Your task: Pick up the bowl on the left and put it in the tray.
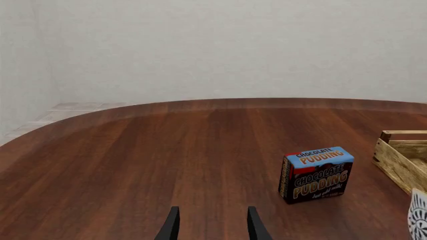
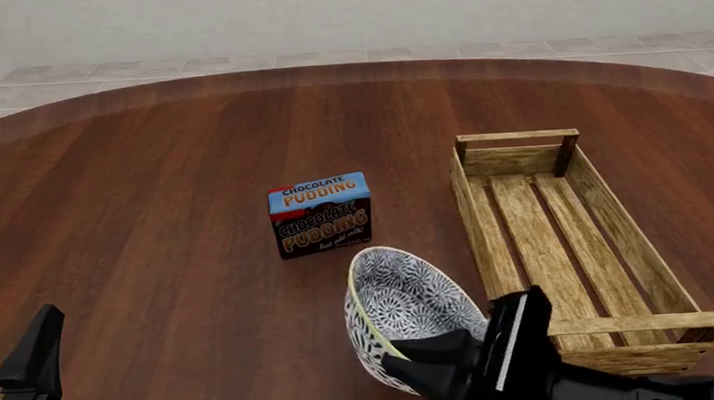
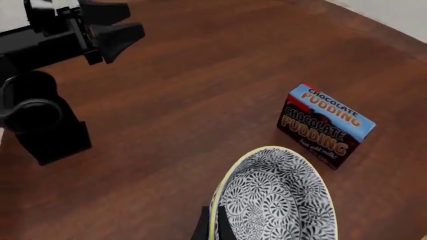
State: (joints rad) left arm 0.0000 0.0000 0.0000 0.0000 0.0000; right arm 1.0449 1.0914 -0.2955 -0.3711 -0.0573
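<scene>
1. The bowl is round glazed ceramic, dark blue and white in a dense floral print inside and out, edged by a thin yellowish rim. It is tipped steeply on edge, its opening facing up and toward the tray, held off the table.
2. The right gripper, matte black and angular, comes in from about 5 o'clock in the front view. Its fingers are pinched on the bowl's rim, one inside and one outside the wall, as the right wrist view shows.
3. The tray is a long rectangular crate of pale wooden slats with low sides, square corner posts and gaps between its floor boards. It lies at 3 o'clock from the table's middle, its long axis running away from the camera. The bowl is just beside the tray's near left corner, outside it.
4. A chocolate pudding box, glossy cardboard with a light blue top and a dark front, stands upright at about 11 o'clock from the bowl, apart from it.
5. The left gripper hangs low at 7 o'clock in the front view; its two slim black fingers are spread apart with nothing between them.
6. The table is smooth reddish-brown wood with long straight grain and a curved far edge.
</scene>
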